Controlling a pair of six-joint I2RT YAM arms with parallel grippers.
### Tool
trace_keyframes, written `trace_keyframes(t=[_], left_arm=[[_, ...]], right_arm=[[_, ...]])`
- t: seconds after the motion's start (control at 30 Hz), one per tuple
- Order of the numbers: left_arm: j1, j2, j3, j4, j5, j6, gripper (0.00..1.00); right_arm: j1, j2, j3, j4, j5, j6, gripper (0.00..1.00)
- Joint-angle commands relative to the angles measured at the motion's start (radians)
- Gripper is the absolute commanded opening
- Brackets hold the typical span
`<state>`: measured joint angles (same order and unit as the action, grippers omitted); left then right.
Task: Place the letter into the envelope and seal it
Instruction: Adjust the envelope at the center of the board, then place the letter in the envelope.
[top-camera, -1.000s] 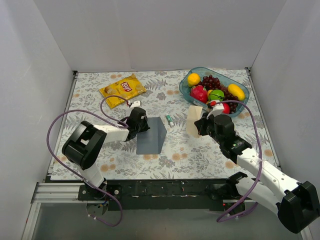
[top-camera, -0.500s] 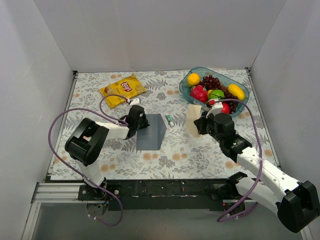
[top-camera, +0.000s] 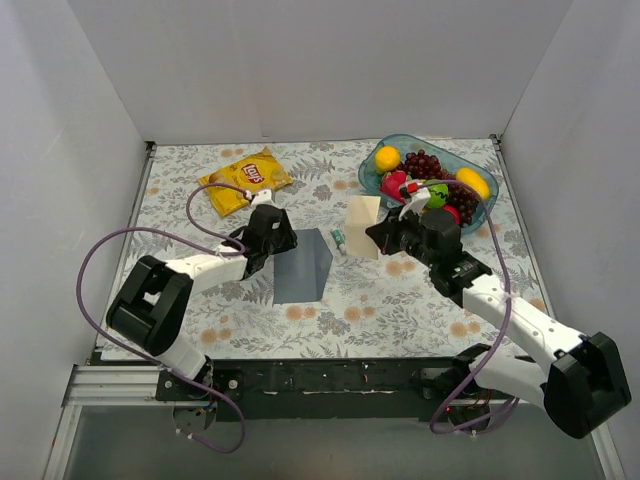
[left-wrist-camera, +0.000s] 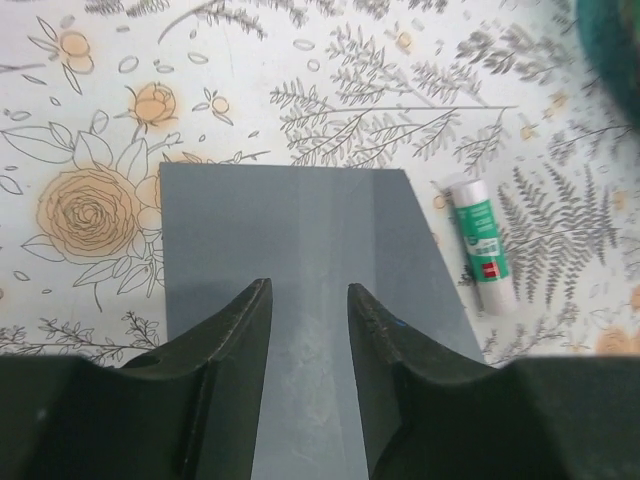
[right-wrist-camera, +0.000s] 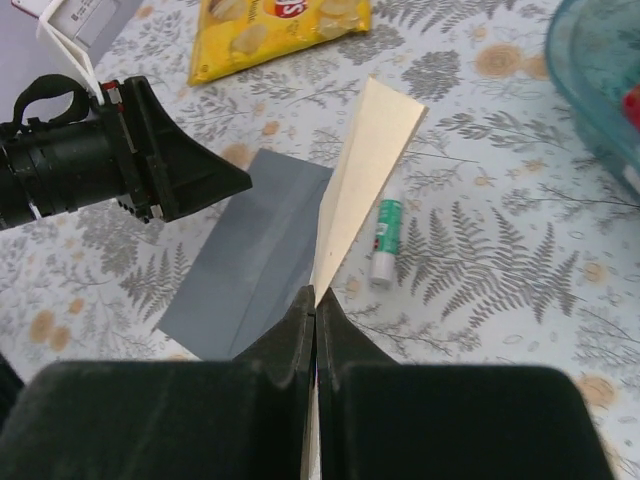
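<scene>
Starting at the left, a yellow crisp bag (top-camera: 245, 178) lies toward the back of the floral tablecloth (top-camera: 180, 300). Nearer, the left gripper (left-wrist-camera: 305, 295) sits low over the envelope (top-camera: 303, 268), its fingers parted and grasping nothing. The grey-blue envelope lies flat on the cloth. Just beside its right edge lies a small green-and-white glue stick (top-camera: 340, 240). Further right, the right gripper (right-wrist-camera: 315, 300) has its fingers clenched on the cream letter (top-camera: 363, 213), holding it raised and tilted near the glue stick. A teal fruit bowl (top-camera: 366, 172) sits behind.
</scene>
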<state>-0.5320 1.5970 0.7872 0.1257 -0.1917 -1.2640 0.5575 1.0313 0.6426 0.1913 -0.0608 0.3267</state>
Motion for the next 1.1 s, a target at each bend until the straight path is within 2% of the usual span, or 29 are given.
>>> trace_keyframes(t=[0.0, 0.2, 0.57, 1.07], left_arm=[[0.004, -0.111, -0.023, -0.034, -0.049, -0.012, 0.37], [0.006, -0.166, -0.089, -0.041, -0.051, -0.058, 0.37], [0.006, -0.198, -0.163, -0.054, -0.075, -0.113, 0.36], [0.004, -0.166, -0.192, -0.032, -0.06, -0.117, 0.33]], right_arm=[[0.001, 0.113, 0.098, 0.128, -0.169, 0.098, 0.01], [0.021, 0.251, 0.166, 0.163, -0.26, 0.179, 0.01], [0.073, 0.464, 0.192, 0.206, -0.306, 0.304, 0.01], [0.076, 0.558, 0.173, 0.177, -0.267, 0.276, 0.01]])
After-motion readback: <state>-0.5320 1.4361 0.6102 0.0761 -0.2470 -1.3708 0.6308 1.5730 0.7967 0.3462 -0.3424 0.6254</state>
